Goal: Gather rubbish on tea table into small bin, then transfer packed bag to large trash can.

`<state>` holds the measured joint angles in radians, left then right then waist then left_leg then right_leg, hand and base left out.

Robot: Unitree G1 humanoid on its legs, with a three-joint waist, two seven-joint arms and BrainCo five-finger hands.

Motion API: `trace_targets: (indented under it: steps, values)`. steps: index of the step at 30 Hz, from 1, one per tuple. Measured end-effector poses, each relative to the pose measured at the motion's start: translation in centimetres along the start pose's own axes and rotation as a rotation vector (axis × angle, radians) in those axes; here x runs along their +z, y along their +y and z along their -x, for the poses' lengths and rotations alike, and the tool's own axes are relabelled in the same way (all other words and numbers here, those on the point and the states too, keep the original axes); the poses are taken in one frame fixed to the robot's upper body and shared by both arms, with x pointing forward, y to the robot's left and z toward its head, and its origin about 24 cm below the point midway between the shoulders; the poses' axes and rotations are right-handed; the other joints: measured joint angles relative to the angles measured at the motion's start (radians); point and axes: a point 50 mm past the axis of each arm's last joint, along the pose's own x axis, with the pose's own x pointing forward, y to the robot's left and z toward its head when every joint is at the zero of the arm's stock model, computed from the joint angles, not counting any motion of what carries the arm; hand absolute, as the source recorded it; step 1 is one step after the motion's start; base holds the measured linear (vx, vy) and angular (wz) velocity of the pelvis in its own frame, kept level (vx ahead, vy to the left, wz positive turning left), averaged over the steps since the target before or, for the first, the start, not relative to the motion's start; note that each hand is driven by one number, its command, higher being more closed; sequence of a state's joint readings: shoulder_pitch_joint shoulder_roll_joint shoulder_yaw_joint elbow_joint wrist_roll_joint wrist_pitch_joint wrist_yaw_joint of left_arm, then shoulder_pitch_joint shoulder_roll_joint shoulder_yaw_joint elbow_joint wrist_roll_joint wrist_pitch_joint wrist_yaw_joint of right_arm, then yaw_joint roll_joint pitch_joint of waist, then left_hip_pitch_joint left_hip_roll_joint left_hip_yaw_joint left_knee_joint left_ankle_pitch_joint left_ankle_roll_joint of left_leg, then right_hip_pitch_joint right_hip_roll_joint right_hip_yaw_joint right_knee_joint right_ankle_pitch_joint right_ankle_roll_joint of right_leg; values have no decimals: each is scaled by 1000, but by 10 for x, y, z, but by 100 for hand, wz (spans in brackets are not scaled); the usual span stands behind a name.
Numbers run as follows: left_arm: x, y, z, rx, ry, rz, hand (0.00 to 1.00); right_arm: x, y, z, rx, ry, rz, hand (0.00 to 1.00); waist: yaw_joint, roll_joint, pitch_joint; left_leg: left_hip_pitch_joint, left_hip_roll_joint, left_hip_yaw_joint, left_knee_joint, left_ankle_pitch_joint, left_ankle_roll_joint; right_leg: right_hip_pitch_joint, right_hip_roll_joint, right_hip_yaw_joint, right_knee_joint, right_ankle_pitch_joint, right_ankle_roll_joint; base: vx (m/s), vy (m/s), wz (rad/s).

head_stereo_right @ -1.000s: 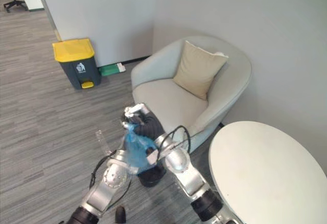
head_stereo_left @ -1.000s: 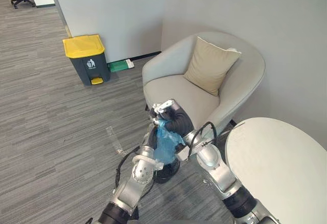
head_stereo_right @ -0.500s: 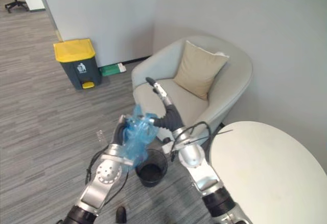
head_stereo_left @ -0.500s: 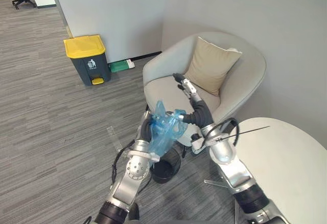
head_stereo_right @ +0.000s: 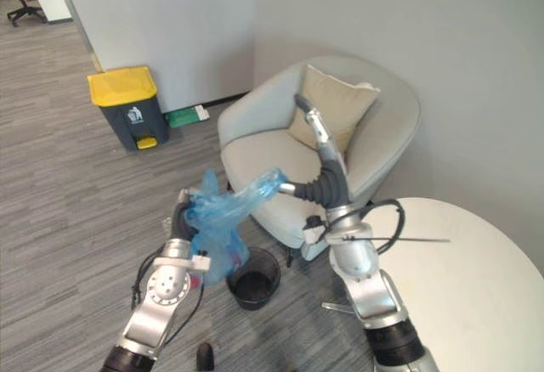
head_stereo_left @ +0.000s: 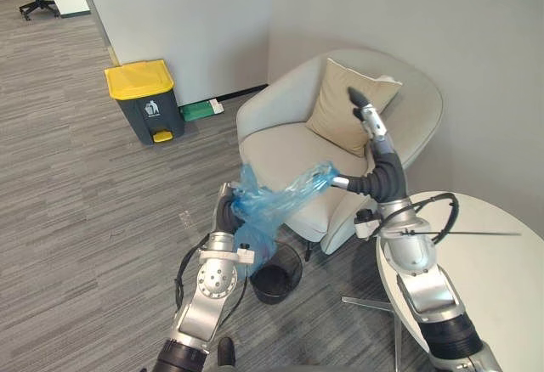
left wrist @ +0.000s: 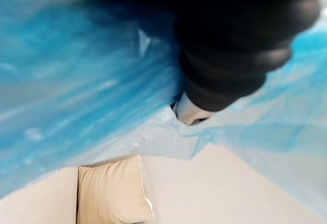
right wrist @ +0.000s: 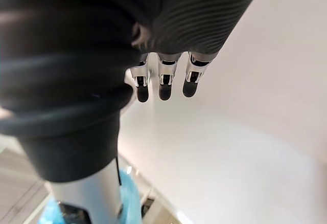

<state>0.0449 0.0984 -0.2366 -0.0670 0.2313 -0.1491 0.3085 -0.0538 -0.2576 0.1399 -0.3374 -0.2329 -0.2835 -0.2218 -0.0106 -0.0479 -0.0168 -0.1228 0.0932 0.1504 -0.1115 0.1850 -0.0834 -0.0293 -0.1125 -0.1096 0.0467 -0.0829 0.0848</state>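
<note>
Left eye view: light grey upholstered armchair (head_stereo_left: 289, 147), yellow-lidded dark grey trash can (head_stereo_left: 144, 100) by wall, translucent blue plastic bag (head_stereo_left: 259, 206) above small black round bin (head_stereo_left: 276, 280), stretched btwn left hand (head_stereo_left: 223, 217) and right hand (head_stereo_left: 378, 147) thumb. Right wrist view adds its straight fingers (right wrist: 163, 83), holding nothing. Left wrist view: bag wraps the hand, grip can't be told.
</note>
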Motion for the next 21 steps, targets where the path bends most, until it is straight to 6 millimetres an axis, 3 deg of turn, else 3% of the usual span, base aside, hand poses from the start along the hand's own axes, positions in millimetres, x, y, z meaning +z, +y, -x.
trace_targets:
  steps: [3,8,16,21]
  values:
    - [-8,4,7,28,53,38,100,-14,1,21,-45,128,-47,0,-2,4,3,0,0,0,0,-1,-1,0,-1,0,0,0,0,0,0,0]
    - [-23,11,22,66,153,120,100,-54,5,61,-109,425,-139,0,-5,9,6,0,-1,-1,0,-9,-11,1,-4,-10,0,-1,0,0,0,1]
    - [-68,20,50,91,397,253,100,-112,18,150,-108,928,-222,0,-4,20,13,0,-6,-27,0,-20,-16,23,-7,-35,-10,-10,3,16,-4,10]
    - [-90,22,63,84,502,231,100,-122,23,169,-94,1028,-278,0,-2,25,17,0,-11,-42,0,-27,-12,35,-9,-47,-17,-16,7,40,-9,10]
